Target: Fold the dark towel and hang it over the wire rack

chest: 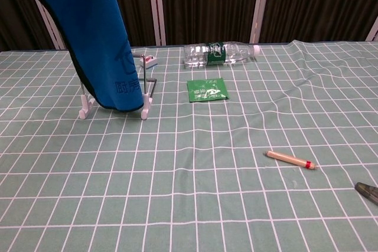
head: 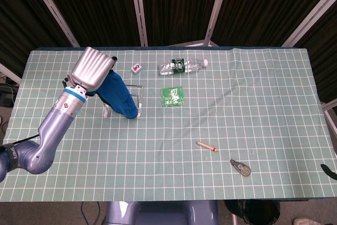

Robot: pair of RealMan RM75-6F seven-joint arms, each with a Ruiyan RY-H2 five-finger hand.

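Overhead, a Blue Towel Hangs at the Rack

Faint tone-on-tone characters are printed near the lower hem of the dark towel (chest: 97, 33), too soft to read. It hangs folded from the left hand (head: 93, 70), whose fingers are curled around its top edge, high above the far-left part of the table (head: 253, 93). In the chest view its hem dangles in front of the wire rack (chest: 146, 90), hiding most of the frame; one upright wire and the white feet show beside and below the cloth. Whether the cloth touches the wire cannot be told.

Right of the rack, a clear plastic bottle (chest: 220, 54) lies on its side at the far edge, white cap pointing right, with a green label whose text is illegible; whether it holds any liquid is unclear. Near it lies a flat green packet (chest: 207, 89) with pale print, also unreadable. A small white tile (head: 136, 68) with red marking sits just beyond the rack.

Toward the near right lie a tan pencil-like stick (chest: 289, 159) with a red band and, further right, a small grey correction-tape dispenser (head: 240, 167).

At the head view's right edge only a dark tip shows, which may be the right hand; its fingers cannot be judged.
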